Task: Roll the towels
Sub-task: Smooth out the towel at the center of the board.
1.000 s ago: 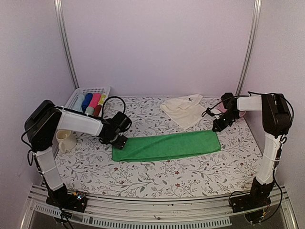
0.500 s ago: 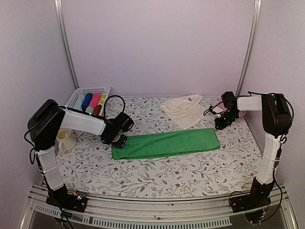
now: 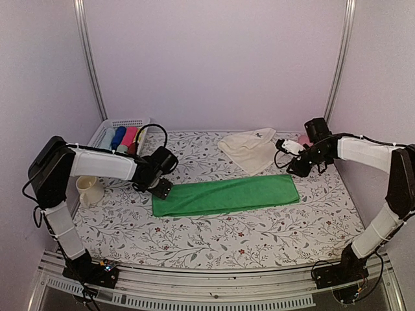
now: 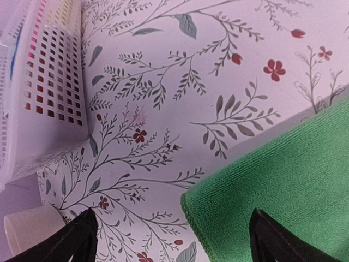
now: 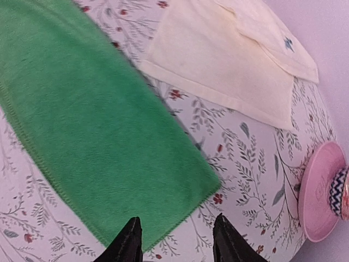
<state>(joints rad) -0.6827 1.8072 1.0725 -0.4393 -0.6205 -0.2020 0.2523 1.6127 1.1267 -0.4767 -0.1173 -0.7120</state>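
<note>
The green towel [image 3: 227, 194] lies flat as a long, narrow strip across the middle of the worktop [image 3: 214, 243], not yet rolled at all. The cream towel [image 3: 249, 148] lies loosely folded behind it, towards the back right and apart from the green one, with its small dark mark showing. The left gripper [image 3: 162, 188] sits at the strip's left short end; its wrist view shows the fingers [image 4: 82, 240] wide apart with nothing between them, and the towel's corner just inside the right one. The right gripper [image 3: 295, 170] is just beyond the right short end, to the right of both towels. Its fingers [image 5: 128, 243] are also apart and empty, with the green corner lying just ahead of them. Whether the left gripper touches the cloth I cannot tell; the right one is clear of it. My reading is that laying out the strip is done and the rolling itself has yet to begin. The next move calls for one gripper to pinch a short end, turn it over onto the strip, and work along the length, keeping the edges in line so the roll stays tight and even. The cream towel then needs the same. At the back left a basket [image 3: 104, 129] holds coloured rolls [image 3: 123, 137], a cup [image 3: 89, 190] stands nearby, and a pink dish [image 5: 322, 191] sits at the far right.
</note>
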